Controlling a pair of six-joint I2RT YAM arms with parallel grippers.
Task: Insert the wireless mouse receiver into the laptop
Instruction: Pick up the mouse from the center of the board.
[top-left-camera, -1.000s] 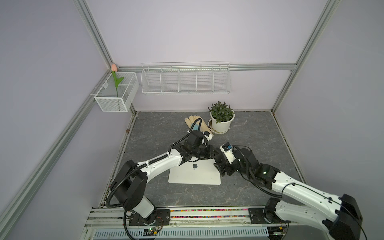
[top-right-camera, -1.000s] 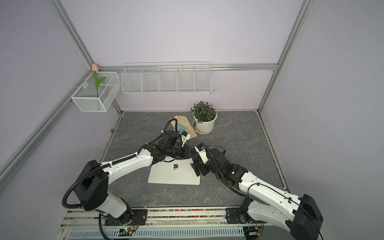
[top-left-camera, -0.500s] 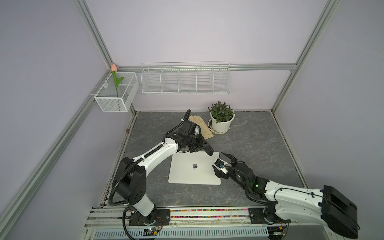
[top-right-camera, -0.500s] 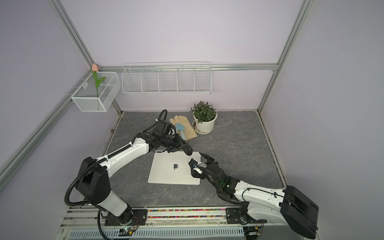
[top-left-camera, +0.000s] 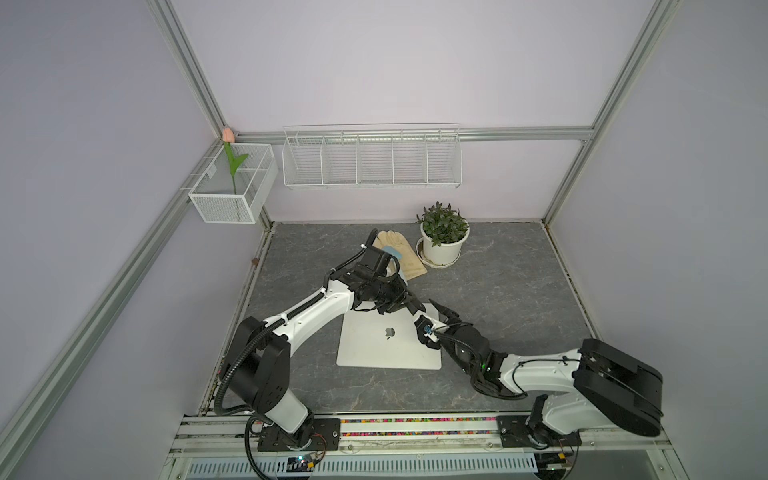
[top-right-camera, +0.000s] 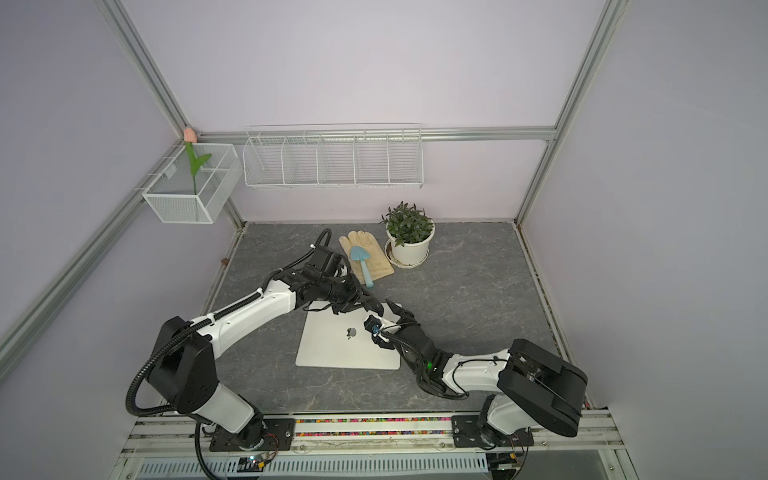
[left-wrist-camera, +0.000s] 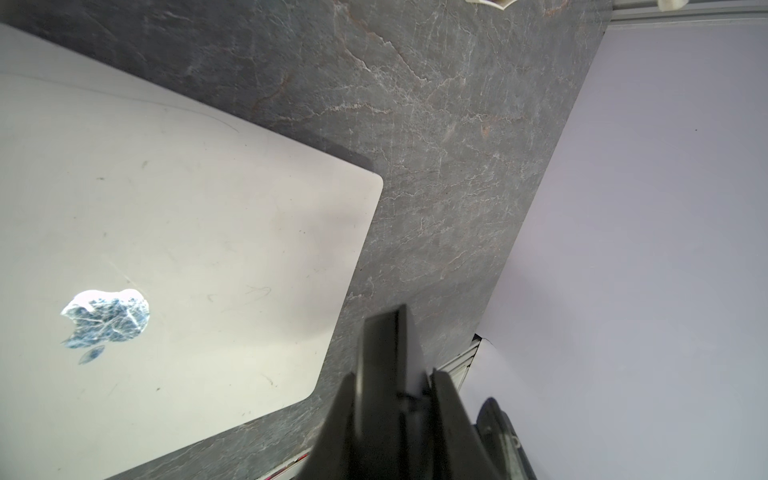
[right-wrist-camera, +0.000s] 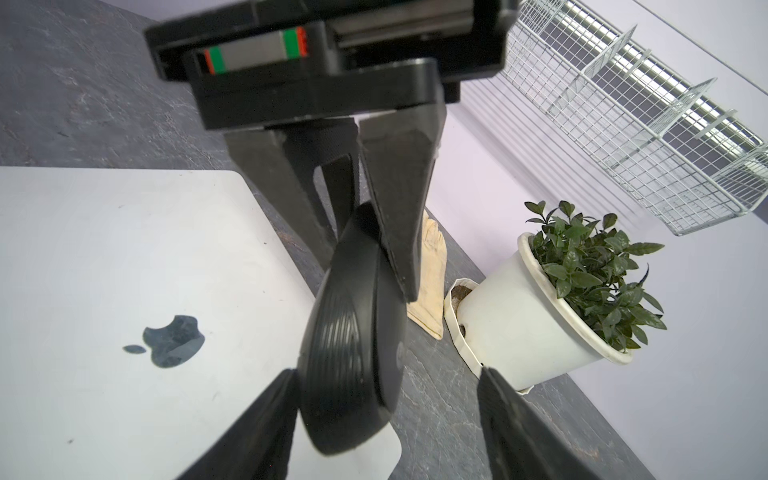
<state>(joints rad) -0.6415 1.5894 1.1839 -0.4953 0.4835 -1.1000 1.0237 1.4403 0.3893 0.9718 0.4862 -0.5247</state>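
Note:
The silver-white laptop lies shut on the grey table, logo up. My left gripper hovers over its far right corner, shut on the black wireless mouse. The mouse hangs edge-on from its fingers in the right wrist view. My right gripper faces it, jaws open on either side of the mouse's lower end. One finger touches the mouse; the other stands clear of it. The laptop fills the left part of the left wrist view. The receiver is hidden.
A potted plant stands at the back, with a tan glove and a blue trowel beside it. A wire shelf and a mesh basket holding a tulip hang on the walls.
Both arms dropped lower over the laptop's far right corner. The right gripper came up around the mouse in the left gripper, and its jaws have narrowed.

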